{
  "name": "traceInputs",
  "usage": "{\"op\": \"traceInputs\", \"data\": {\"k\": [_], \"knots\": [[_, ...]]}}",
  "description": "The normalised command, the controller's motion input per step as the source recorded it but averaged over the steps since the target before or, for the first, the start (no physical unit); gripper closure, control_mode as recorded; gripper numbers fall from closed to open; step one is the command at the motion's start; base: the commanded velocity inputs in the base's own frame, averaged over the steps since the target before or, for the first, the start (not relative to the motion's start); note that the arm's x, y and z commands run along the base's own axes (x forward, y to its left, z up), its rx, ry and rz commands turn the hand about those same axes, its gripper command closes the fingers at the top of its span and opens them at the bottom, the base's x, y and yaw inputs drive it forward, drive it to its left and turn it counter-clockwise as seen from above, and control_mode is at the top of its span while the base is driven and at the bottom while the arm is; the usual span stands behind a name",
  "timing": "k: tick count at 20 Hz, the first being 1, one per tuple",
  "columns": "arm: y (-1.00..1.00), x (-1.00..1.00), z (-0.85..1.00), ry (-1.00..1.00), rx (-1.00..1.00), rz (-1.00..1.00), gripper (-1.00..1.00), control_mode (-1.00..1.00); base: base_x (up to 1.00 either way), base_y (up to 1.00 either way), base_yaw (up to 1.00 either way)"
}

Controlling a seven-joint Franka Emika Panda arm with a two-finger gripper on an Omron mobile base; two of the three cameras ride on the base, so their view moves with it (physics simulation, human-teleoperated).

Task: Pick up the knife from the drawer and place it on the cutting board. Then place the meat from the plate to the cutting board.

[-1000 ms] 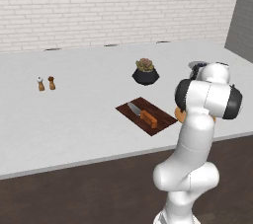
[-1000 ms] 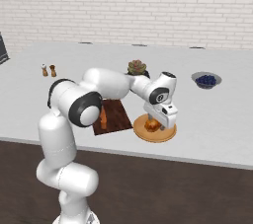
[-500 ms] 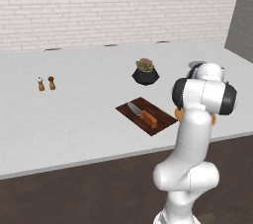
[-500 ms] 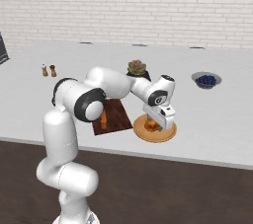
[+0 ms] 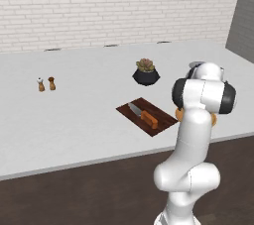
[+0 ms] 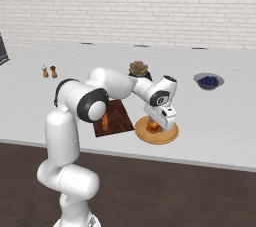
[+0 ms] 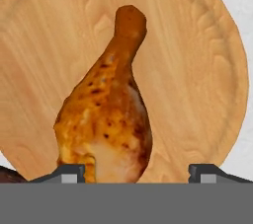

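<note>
From the left, the knife (image 5: 142, 114) already lay on the cutting board (image 5: 161, 123); from the right, the gripper (image 6: 154, 125) hung over the plate (image 6: 169, 135); the hand camera showed its fingertips (image 7: 71, 172) spread open around the meat (image 7: 108, 117), not yet lifted.

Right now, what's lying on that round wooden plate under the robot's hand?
A browned chicken drumstick, the meat, lies on the plate, its thin bone end pointing away from the hand. The hand's open fingers straddle its thick end. The plate beneath the meat is bare.
</note>
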Motion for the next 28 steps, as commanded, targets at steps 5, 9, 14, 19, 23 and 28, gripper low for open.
{"op": "traceInputs", "data": {"k": [5,9,14,19,23,28], "knots": [[0.27,0.23,-0.48,-0.01,0.0,0.0,-1.0,-1.0,0.0,0.0,0.0],[0.21,0.23,-0.32,-0.06,0.0,0.0,-1.0,-1.0,0.0,0.0,0.0],[0.08,-0.24,-0.17,-0.22,0.0,0.0,-1.0,-1.0,0.0,0.0,0.0],[0.11,0.15,-0.31,-0.05,0.0,0.0,-1.0,-1.0,0.0,0.0,0.0],[0.12,0.46,-0.57,0.0,0.0,0.0,-1.0,-1.0,0.0,0.0,0.0],[0.03,0.24,-0.6,0.0,0.01,0.0,-1.0,-1.0,0.0,0.0,0.0]]}}
